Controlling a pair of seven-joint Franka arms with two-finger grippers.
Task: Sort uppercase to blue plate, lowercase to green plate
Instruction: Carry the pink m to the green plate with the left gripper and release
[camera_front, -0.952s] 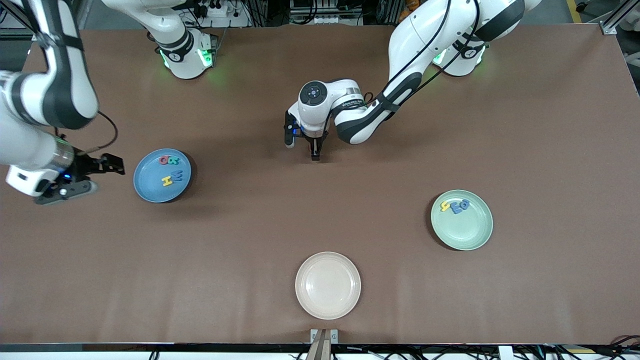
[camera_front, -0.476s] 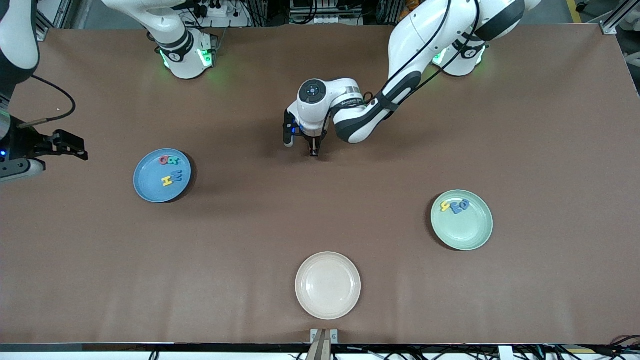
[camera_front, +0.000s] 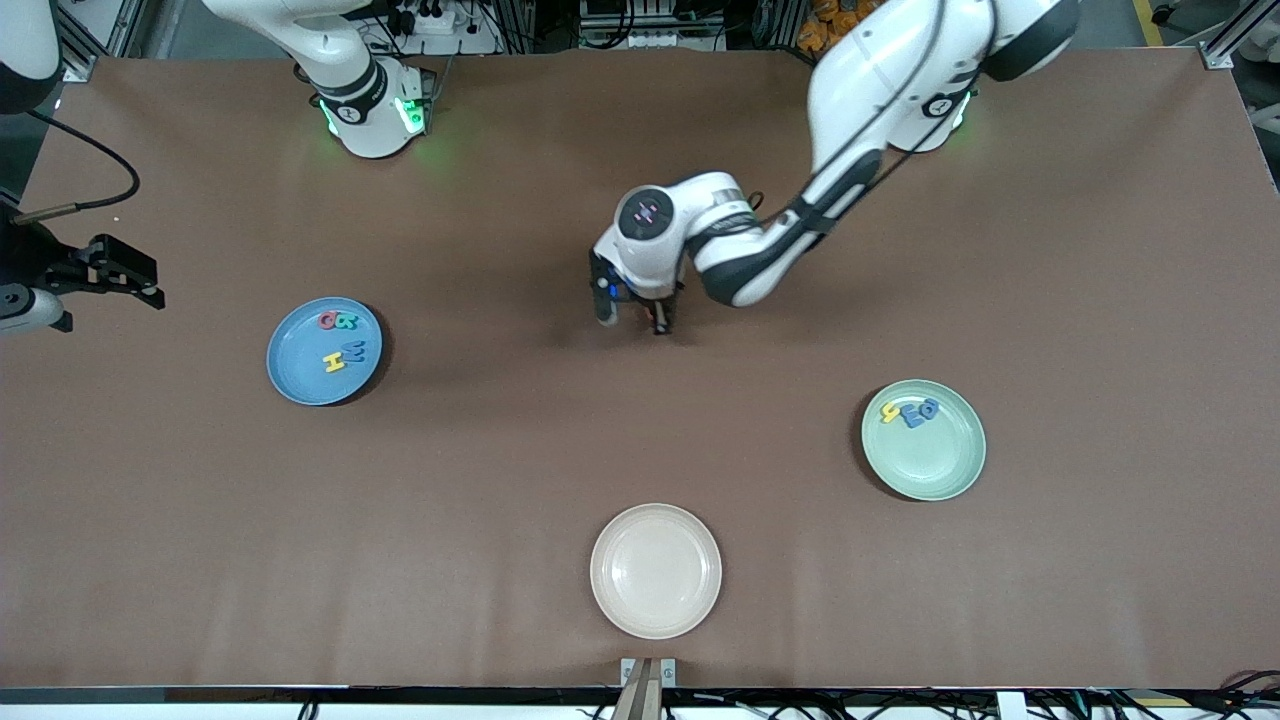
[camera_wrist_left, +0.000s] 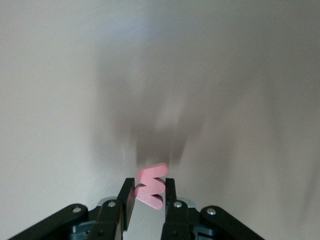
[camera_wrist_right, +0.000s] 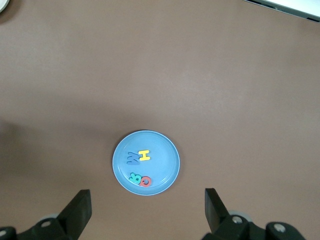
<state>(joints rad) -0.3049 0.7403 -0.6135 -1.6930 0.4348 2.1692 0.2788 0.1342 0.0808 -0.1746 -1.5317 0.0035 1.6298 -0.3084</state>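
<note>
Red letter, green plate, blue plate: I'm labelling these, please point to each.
red letter (camera_wrist_left: 150, 186), left wrist view, its middle.
green plate (camera_front: 935, 462), front view, bare floor.
blue plate (camera_front: 298, 372), front view, bare floor.

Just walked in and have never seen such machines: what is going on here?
Two arms sort foam letters onto plates. The left end effector, over the table's middle, is shut on a red w-shaped letter. The blue plate holds four letters, the green plate three; a cream plate sits nearest the front camera. The right end effector waits open at its end of the table.
</note>
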